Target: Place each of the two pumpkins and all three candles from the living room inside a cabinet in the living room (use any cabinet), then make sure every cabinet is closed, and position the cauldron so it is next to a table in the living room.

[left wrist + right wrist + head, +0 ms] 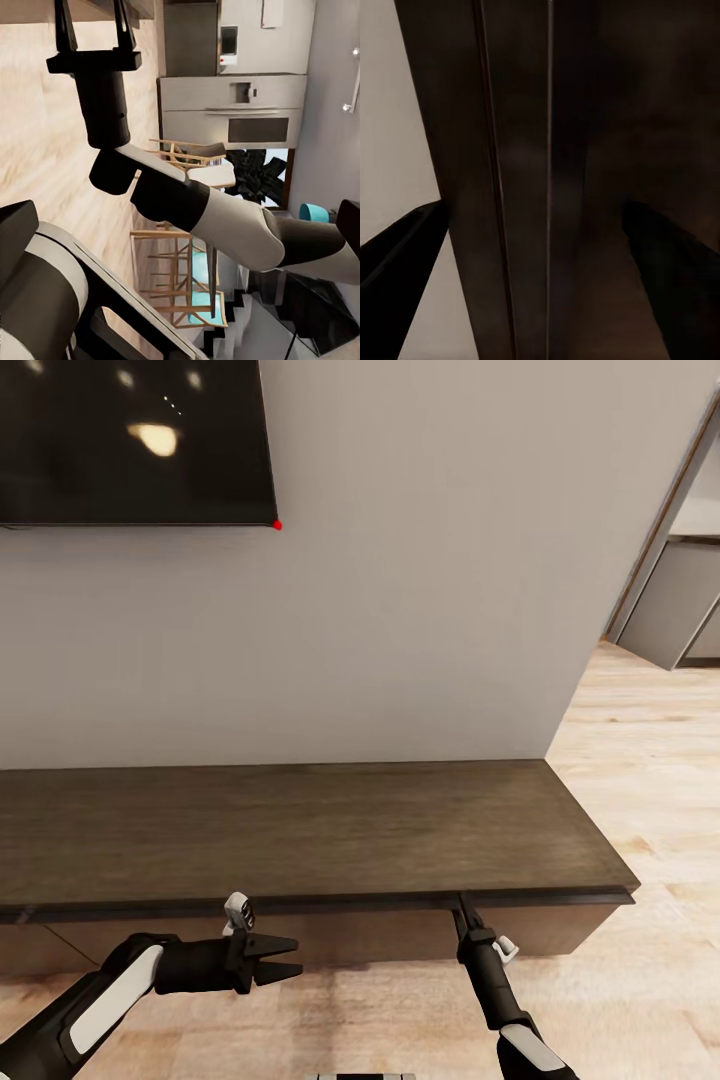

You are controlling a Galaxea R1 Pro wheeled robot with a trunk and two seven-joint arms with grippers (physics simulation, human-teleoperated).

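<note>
Wall (400, 610): pale grey, straight ahead of me; my head view alone shows a dark screen (135, 440) hung at its upper left.
Cabinet (300, 825): long, low, dark brown, against the wall; every drawer front I can see looks shut, the top bare.
Floor (650, 780): pale wood, running past the cabinet's right end.
Kitchen: my left wrist view alone shows a built-in oven (236, 112) and wooden chairs (180, 289), far off to my right.
My right arm: stretched forward, right claw (462, 905) up at the cabinet's front edge; my right wrist view shows dark wood very near, fingers (401, 251) spread apart, holding nothing.
My left arm: bent across me, left claw (283, 957) pointing right, near the cabinet front, jaws apart and empty.
</note>
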